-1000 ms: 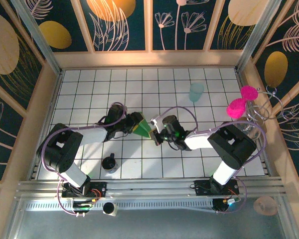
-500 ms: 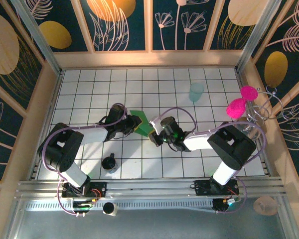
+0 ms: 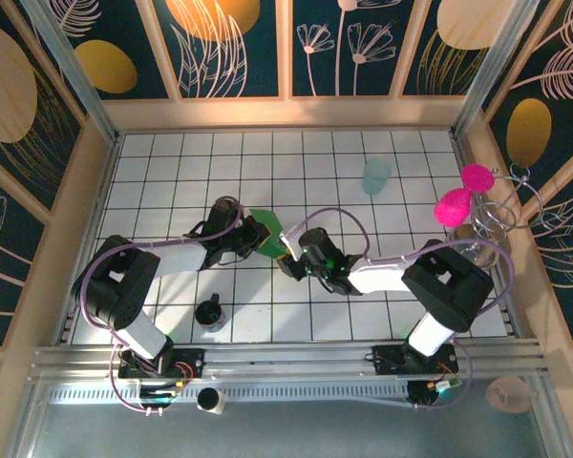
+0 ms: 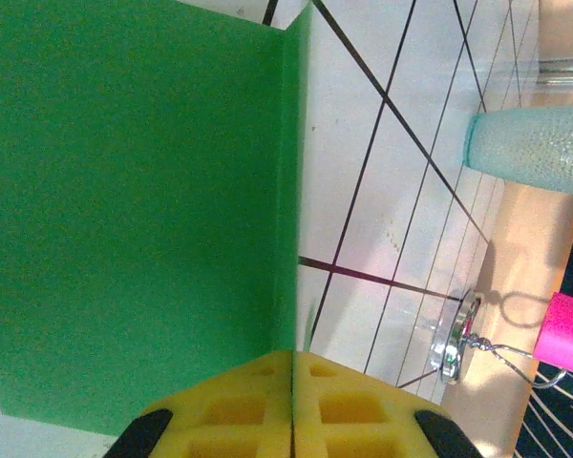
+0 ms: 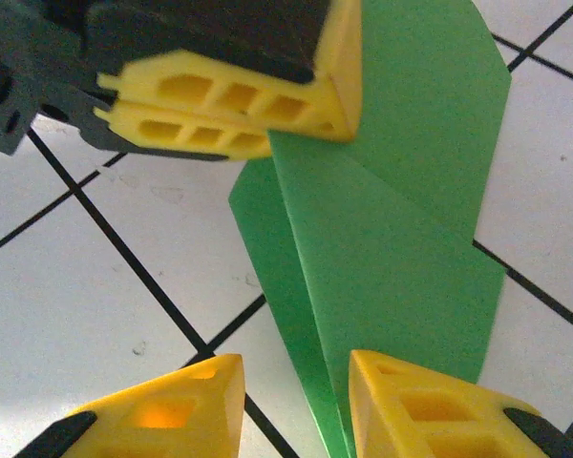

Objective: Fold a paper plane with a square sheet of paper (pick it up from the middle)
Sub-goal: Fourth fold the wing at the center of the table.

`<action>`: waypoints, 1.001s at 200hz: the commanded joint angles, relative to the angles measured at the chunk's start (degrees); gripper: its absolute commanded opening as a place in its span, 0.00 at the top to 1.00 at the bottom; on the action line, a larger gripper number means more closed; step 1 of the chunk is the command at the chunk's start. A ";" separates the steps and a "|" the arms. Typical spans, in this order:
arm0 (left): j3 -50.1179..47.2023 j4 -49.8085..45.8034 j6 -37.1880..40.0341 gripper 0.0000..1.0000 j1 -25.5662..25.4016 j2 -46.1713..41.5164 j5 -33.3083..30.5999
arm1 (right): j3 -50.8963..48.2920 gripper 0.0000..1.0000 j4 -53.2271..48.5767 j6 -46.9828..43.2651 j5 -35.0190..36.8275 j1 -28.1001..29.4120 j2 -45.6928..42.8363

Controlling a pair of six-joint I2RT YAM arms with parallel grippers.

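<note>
- The white, black-gridded table [image 3: 162,172] is enclosed by dark floral walls [image 3: 234,72]; a teal cup [image 3: 376,176] is set far right.
- The folded paper [image 5: 392,239] is clamped mid-table by the left gripper [image 4: 291,372], its fingers pressed together.
- The right gripper [image 5: 294,372] is held partly open at the paper's point.

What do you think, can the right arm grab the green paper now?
Probably yes. The right tool is open around the narrow end of the green paper, and nothing blocks it. The left tool is shut on the far edge, away from that end.
</note>
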 commanded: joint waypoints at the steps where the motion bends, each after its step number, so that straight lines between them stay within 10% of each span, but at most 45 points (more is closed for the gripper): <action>1: 1.67 -2.18 -1.73 0.92 -0.35 -0.66 -0.49 | 2.24 0.65 0.24 -1.05 4.49 0.65 2.14; 116: 1.72 -2.98 -1.51 0.90 -0.40 -0.92 -0.56 | 2.09 0.85 2.02 -2.30 8.01 1.11 4.92; 200: 5.71 -14.73 6.87 0.51 1.44 -6.45 -11.14 | 0.42 0.99 -3.19 -2.79 3.30 0.88 2.20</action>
